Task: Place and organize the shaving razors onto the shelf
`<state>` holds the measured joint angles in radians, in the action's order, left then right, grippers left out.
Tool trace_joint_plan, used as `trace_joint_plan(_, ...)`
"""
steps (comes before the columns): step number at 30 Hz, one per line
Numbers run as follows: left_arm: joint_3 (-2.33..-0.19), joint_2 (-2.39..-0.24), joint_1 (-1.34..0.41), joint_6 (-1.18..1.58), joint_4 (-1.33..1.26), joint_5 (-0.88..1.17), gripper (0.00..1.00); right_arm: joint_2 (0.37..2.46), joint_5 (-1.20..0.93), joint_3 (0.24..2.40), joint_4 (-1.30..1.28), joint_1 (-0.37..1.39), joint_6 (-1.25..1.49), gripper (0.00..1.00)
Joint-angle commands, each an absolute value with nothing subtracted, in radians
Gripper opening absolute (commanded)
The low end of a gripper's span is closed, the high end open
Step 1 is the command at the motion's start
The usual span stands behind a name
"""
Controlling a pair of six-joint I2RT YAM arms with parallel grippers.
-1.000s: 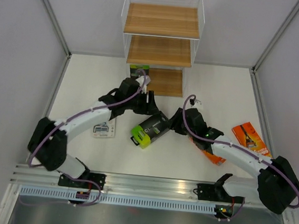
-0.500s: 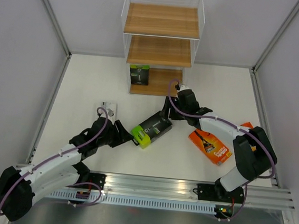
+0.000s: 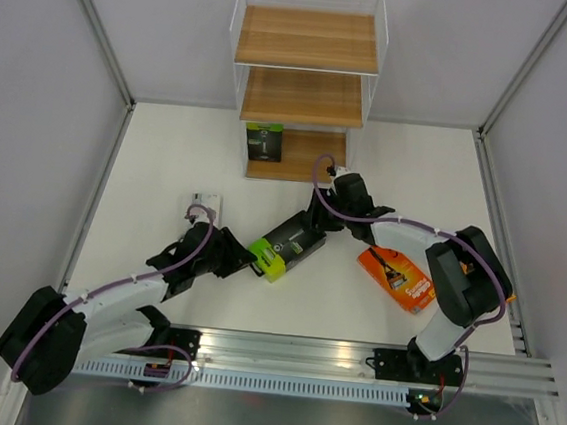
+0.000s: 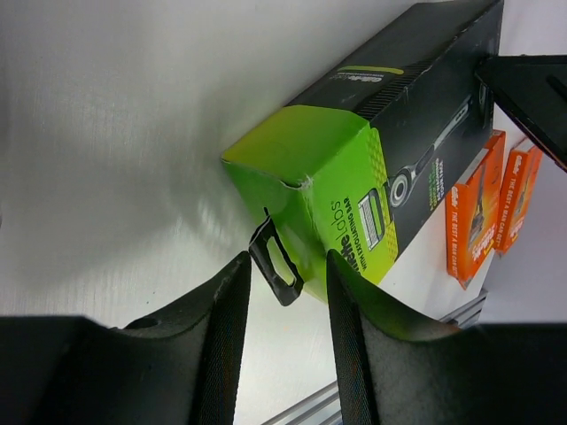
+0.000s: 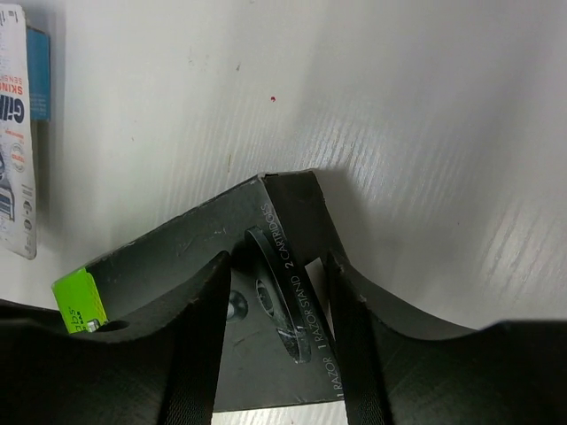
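Overhead, we see the black-and-lime razor pack [image 3: 285, 245] lying on the bench [image 3: 168, 161], on the near side of the shelf [image 3: 302, 99], with the left tool [image 3: 245, 259] at its lime end and the right tool [image 3: 315, 222] at its black end. Left wrist: the jaws stand part-open astride the hang tab [image 4: 275, 266], gripping nothing; we would centre before closing. Right wrist: the jaws straddle the black-end tab [image 5: 283, 301]; whether they pinch it, we cannot tell.

White worktop [image 3: 169, 151], bare matte surface, grey panel walls [image 3: 33, 98] at its left, right and far edges, slanted metal posts [image 3: 98, 24] at both far corners, aluminium rail [image 3: 290, 352] along near edge, perforated strip [image 3: 277, 383] just beside rail
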<state>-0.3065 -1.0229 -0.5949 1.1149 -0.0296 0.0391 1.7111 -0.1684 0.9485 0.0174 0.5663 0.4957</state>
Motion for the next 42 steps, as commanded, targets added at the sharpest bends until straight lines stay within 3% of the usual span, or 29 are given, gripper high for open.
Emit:
trace_joint_plan(1,-0.296,-0.977,-0.594,1.172,-0.066,0.043,0.45,1.681,-0.186,0.884,0.061,0.564,0.540,0.53)
trace_joint_plan(15,-0.163,-0.858,-0.592,1.213,-0.021,0.011,0.43,1.545,-0.133,0.718,0.032,0.563,0.606,0.47)
trace_joint_plan(26,-0.196,-1.103,-0.592,1.149,-0.334,0.072,0.41,1.390,-0.146,0.585,0.026,0.565,0.669,0.47)
trace_joint_plan(29,-0.198,-1.157,-0.592,1.141,-0.389,0.077,0.33,1.362,-0.143,0.572,0.028,0.565,0.667,0.47)
trace_joint_plan(31,-0.187,-1.164,-0.594,1.140,-0.435,0.072,0.04,1.353,-0.137,0.572,0.025,0.565,0.667,0.47)
trace_joint_plan(38,-0.216,-1.056,-0.569,0.990,-0.459,0.005,0.02,1.319,-0.106,0.615,-0.041,0.565,0.652,0.47)
trace_joint_plan(42,-0.359,-0.982,-0.540,0.812,-0.287,-0.023,0.02,1.298,-0.089,0.644,-0.074,0.563,0.637,0.47)
